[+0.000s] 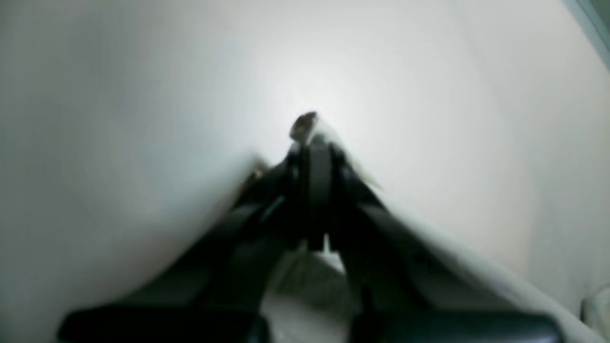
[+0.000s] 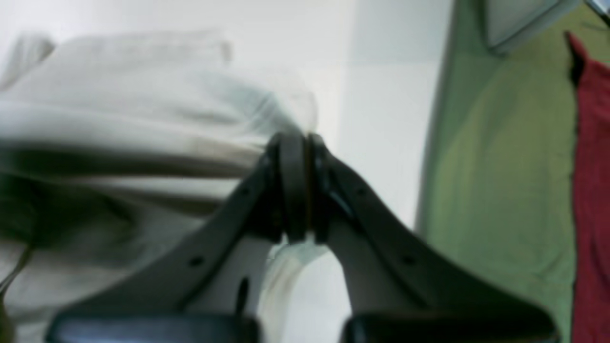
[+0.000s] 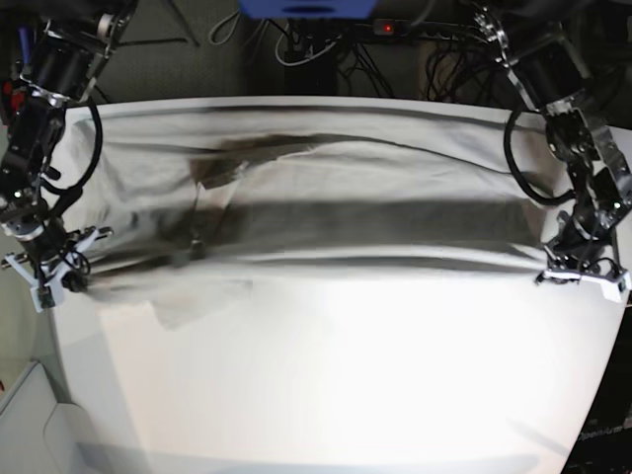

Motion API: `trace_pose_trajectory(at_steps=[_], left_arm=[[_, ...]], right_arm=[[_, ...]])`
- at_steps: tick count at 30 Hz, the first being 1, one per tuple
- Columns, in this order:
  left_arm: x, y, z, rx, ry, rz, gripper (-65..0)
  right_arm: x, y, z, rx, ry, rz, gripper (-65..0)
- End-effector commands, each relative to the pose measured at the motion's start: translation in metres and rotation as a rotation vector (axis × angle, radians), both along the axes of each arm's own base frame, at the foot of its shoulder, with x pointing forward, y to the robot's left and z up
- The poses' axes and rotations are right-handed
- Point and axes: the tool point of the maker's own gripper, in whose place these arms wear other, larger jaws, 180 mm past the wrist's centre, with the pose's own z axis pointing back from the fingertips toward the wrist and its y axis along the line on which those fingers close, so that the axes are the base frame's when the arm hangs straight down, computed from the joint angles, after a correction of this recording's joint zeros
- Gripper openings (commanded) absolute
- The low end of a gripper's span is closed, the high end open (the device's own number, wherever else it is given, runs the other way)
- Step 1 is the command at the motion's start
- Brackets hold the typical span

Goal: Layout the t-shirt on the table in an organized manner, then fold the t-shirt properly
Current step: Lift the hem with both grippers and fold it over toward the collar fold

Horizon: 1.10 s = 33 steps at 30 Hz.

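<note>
The pale grey-beige t-shirt [image 3: 346,197] is pulled out wide across the far half of the white table [image 3: 346,375], taut between both grippers and motion-blurred. At the base view's right edge my left gripper [image 3: 583,272] is shut on one end of the shirt. In the left wrist view the closed fingertips [image 1: 310,138] pinch a fold of cloth [image 1: 452,257]. On the base view's left my right gripper [image 3: 59,272] is shut on the other end. The right wrist view shows its closed tips [image 2: 298,143] with bunched t-shirt [image 2: 119,119] trailing to the left.
The table's side edge [image 2: 429,166] runs just right of my right gripper, with green floor [image 2: 500,166] and a red object [image 2: 593,190] beyond it. Cables and a blue box [image 3: 306,8] lie behind the table's far edge.
</note>
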Motion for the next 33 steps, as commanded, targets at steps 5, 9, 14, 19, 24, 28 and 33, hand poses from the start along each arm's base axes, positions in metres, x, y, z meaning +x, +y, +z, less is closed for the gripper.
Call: trace_pose_trajectory(at_steps=[5, 9, 14, 19, 24, 28, 33], left_arm=[[-0.003, 0.012, 0.022, 0.031, -0.037, 0.018, -64.8], [-0.012, 0.011, 0.018, 0.046, -0.021, 0.01, -64.8], [-0.026, 0.01, 0.0, 0.044, 0.025, 0.01, -64.8], [-0.033, 0.009, -0.02, 0.016, 0.073, 0.014, -64.8], [-0.041, 0.008, -0.028, 0.013, 0.101, 0.01, -64.8], [-0.048, 0.007, -0.035, 0.012, 0.123, 0.009, -64.8], [-0.058, 0.008, -0.042, 0.014, 0.147, 0.008, -64.8]], right_arm=[[-0.012, -0.02, 0.015, -0.05, -0.001, -0.057, -64.6], [-0.03, -0.012, 0.005, -0.058, 0.031, -0.053, -64.6], [-0.054, 0.002, -0.017, -0.037, 0.083, -0.045, -64.6], [-0.075, 0.013, -0.039, -0.005, 0.14, -0.043, -64.4], [-0.084, 0.016, -0.048, -0.002, 0.169, -0.042, -64.4], [-0.086, 0.014, -0.049, -0.004, 0.175, -0.045, -64.3], [-0.095, 0.015, -0.056, -0.008, 0.202, -0.037, -64.3]])
